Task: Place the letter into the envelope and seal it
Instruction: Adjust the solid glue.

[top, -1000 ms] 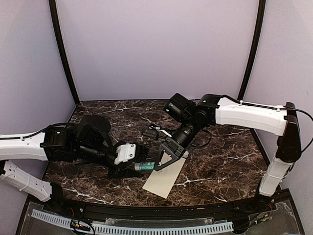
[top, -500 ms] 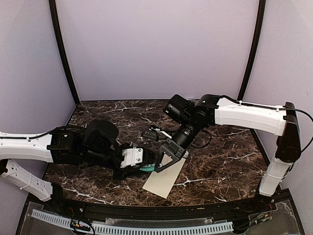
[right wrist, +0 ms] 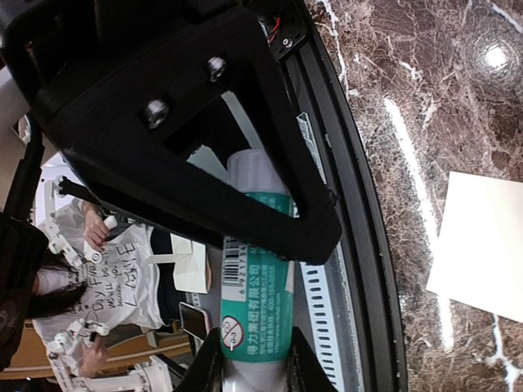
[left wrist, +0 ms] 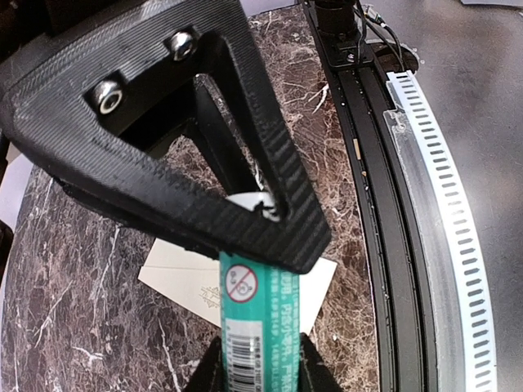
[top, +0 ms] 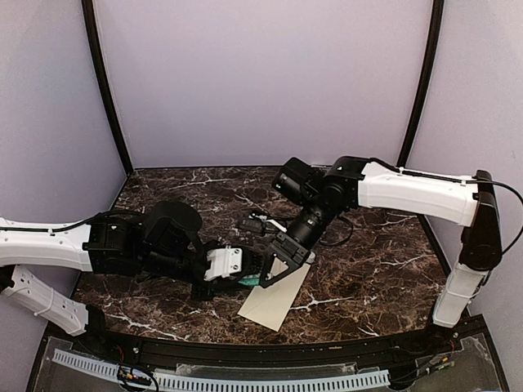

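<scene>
over the middle of the dark marble table [top: 376, 269], both arms are meeting above the envelope [top: 274, 304], which is lying flat near the front edge, cream, emblem side up. black cable clutter [top: 255, 222] is sitting just behind the grippers, and a white perforated rail [top: 245, 381] is running along the near edge. the arms are covering the envelope's far end in the top view. left gripper [left wrist: 260, 377] is clamping narrow on the teal body of a glue stick [left wrist: 257, 318], fingers touching both sides. right gripper [right wrist: 249, 371] is gripping the same tube from its other end, jaws nearly closed, one black finger crossing the white cap. cannot tell if the stick is touching the envelope.
</scene>
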You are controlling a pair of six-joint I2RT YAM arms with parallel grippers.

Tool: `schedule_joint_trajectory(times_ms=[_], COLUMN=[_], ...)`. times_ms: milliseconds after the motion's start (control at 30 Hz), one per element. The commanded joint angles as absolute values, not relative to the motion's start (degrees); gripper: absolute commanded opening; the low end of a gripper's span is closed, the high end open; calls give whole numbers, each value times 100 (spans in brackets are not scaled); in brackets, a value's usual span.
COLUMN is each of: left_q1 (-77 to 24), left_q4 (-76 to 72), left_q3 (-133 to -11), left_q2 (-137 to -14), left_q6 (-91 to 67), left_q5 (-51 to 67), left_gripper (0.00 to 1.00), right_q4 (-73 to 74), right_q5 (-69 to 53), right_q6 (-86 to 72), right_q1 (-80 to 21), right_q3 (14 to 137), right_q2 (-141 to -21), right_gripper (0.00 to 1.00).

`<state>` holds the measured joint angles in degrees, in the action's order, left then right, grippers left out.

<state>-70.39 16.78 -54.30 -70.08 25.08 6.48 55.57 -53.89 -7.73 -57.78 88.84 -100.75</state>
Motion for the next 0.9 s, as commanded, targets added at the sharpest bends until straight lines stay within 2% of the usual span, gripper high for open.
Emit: schedule_joint_trajectory(times_ms=[0,167,200,233,333,500,667,867], left_q1=[-7076,-7022,-6978,-6820,-6334,-5389,-4056,-3239], left_q4=[1647,1248,1213,1182,1160,887,633,508], left_q3=[-5497,-5123,-5066,-4976,-4793,-4360,-4141,-4218], left_q2=[-6970,-6514,-6447,-6316,-6023,-5465,-5446,-5634], left_q6=[2353,1928,1865,1710,1382,943,441,49], left_q5=[619,99,-3,-32,310,527,1459,2056], left_gripper=[9,3,2,2,2,2,2,2], right_q4=[5216,4680,4559,4363,4021,4226,3936,3824], right_q5=[-4747,-3951,-3691,-3336,-2459,-675,-89,242], right_q6=[-811,-1147,-1296,-1491,-1993,-2501,-2896,-2939], right_q1=[-5771,-5407,-5268,-5113,-4789,-4746,-4754,-4771], right_q3=[9092,8774,8659,8465,7949,7603,7166,6953], right_q2=[-9890,-9426,-9291,-9124,-8753,-8858,-9159,-9658], right_gripper=[30,59,68,71,67,61,59,56])
